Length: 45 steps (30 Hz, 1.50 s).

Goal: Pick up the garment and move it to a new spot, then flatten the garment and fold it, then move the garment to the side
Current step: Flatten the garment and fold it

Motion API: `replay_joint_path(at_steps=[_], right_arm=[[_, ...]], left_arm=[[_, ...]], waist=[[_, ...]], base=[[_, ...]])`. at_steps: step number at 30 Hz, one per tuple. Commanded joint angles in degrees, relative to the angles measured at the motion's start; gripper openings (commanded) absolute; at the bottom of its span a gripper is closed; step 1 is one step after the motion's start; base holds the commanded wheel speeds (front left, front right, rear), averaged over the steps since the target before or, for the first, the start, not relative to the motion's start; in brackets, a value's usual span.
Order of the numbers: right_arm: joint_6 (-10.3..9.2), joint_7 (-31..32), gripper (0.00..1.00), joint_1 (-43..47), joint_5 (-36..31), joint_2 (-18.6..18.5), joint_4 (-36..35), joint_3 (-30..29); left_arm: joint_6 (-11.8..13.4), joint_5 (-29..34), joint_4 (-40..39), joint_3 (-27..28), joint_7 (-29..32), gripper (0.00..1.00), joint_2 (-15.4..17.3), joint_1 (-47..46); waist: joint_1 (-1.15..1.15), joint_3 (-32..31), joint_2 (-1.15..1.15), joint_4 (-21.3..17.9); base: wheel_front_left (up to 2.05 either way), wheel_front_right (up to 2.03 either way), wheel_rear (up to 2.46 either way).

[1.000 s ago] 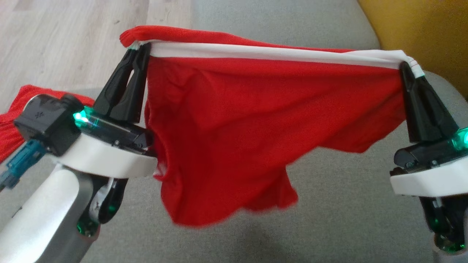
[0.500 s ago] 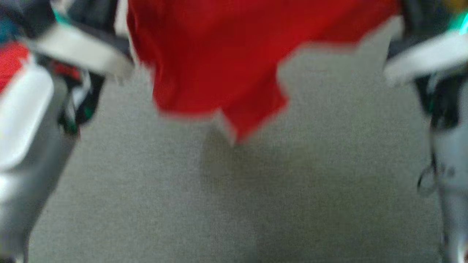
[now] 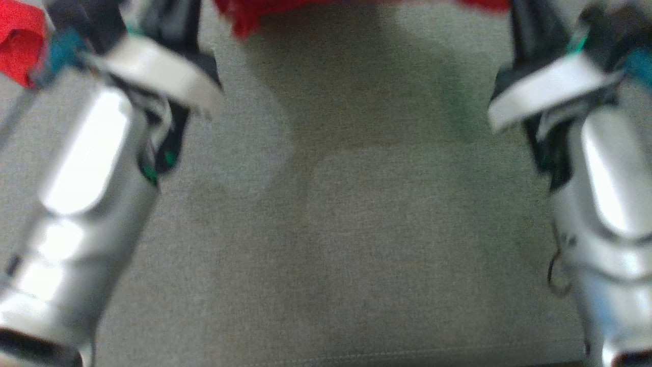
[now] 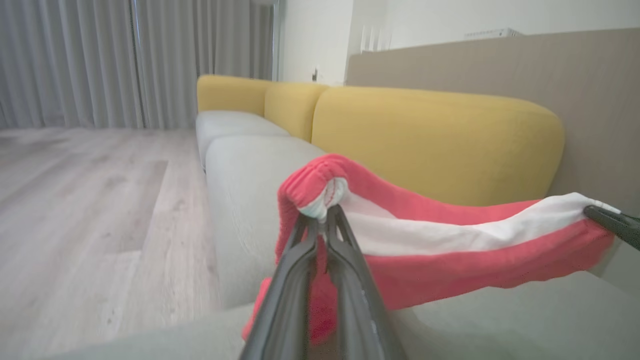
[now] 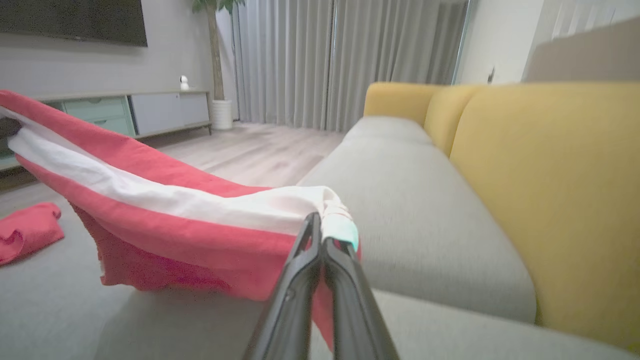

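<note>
1. The left gripper (image 4: 322,220) is pinching one end of the red garment (image 4: 450,270) at its white band (image 4: 450,235). Its jaws are standing narrow, clamped on the bunched cloth in the lower middle of the left wrist view.
2. The right gripper (image 5: 319,231) is clamping the band's other end in the lower middle of the right wrist view, with its jaws pressed nearly together on the fabric.
3. The garment is hanging stretched between the two grippers over the grey sofa seat (image 3: 326,229), band taut and red body drooping below. I cannot tell whether its lowest edge is touching the seat.
4. In the blurred head view, the garment's red hem is showing along the top edge. The left forearm (image 3: 86,193) and right forearm (image 3: 606,193) are rising at either side.
5. A second red cloth (image 5: 27,230) is lying on the seat at the lower left of the right wrist view, apart from the held garment.
6. The yellow backrest (image 4: 430,140) is standing behind the garment.
</note>
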Motion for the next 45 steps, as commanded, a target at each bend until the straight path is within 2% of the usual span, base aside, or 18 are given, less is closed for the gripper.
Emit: replay_joint_path(at_steps=[1, 5, 11, 12, 20, 26, 30, 35, 36, 42, 45], right_arm=[[0.43, -0.99, 0.00, 2.13, 0.83, 1.11, -2.03, 0.87], [0.43, -2.11, 0.00, 11.33, 2.20, 0.72, -4.22, 0.04], [0.43, -0.63, 0.00, 26.29, 2.29, 0.64, -13.24, -2.79], [0.43, -0.63, 0.00, 26.29, 2.29, 0.64, -13.24, -2.79], [0.43, 6.49, 0.00, 47.01, 1.65, 2.69, -29.00, -7.88], [0.43, 12.34, 0.00, 56.53, 0.92, 3.15, -39.91, -10.04], [0.43, 15.28, 0.00, 56.03, 2.43, 1.97, -41.25, -10.86], [0.43, 19.36, 0.00, 48.79, 4.93, -2.49, -38.59, -10.21], [0.43, 21.31, 0.00, 44.79, 6.85, -3.95, -36.20, -9.76], [0.43, 25.02, 0.00, 30.63, 11.40, -10.94, -25.38, -5.29], [0.43, 26.37, 0.00, 23.79, 14.24, -12.81, -19.30, -2.50]], left_arm=[[-0.38, -0.22, -1.52, 1.12, -1.28, 0.00, 1.53, 0.61], [-0.28, -1.09, -2.73, -0.82, -3.72, 0.00, 0.94, 9.67], [2.79, -2.03, -10.22, -2.90, -5.63, 0.00, 1.45, 23.34], [2.79, -2.03, -10.22, -2.90, -5.63, 0.00, 1.45, 23.34], [8.75, -3.46, -23.99, -6.27, -4.11, 0.00, 3.79, 40.59], [13.39, -4.18, -33.35, -7.82, -1.61, 0.00, 6.35, 49.31], [14.27, -5.09, -34.80, -8.91, -0.05, 0.00, 5.47, 50.37], [13.95, -7.96, -31.47, -8.33, 0.63, 0.00, 1.54, 47.95], [13.47, -8.90, -29.13, -7.80, 0.68, 0.00, -0.21, 45.90], [12.19, -10.68, -22.09, -5.53, -0.03, 0.00, -5.08, 38.39], [11.45, -11.90, -18.34, -4.74, 0.53, 0.00, -6.99, 35.08]], waist=[[-0.03, -0.67, 0.00, -0.11], [-0.03, -3.15, 0.00, 0.15], [-0.03, -8.62, 0.00, 0.39], [-0.03, -8.62, 0.00, 0.39], [-0.03, -17.50, 0.00, 0.53], [-0.03, -19.28, 0.00, 1.14], [-0.03, -17.80, 0.00, 2.98], [-0.03, -14.12, 0.00, 5.30], [-0.03, -12.43, 0.00, 6.39], [-0.03, -7.63, 0.00, 9.54], [-0.03, -5.83, 0.00, 10.93]], base=[[0.00, 0.00, 0.00], [0.00, 0.00, 0.00], [0.00, 0.00, 0.00], [0.00, 0.00, 0.00], [0.00, 0.00, 0.00], [0.00, 0.00, 0.00], [0.00, 0.00, 0.00], [0.00, 0.00, 0.00], [0.00, 0.00, 0.00], [0.00, 0.00, 0.00], [0.00, 0.00, 0.00]])
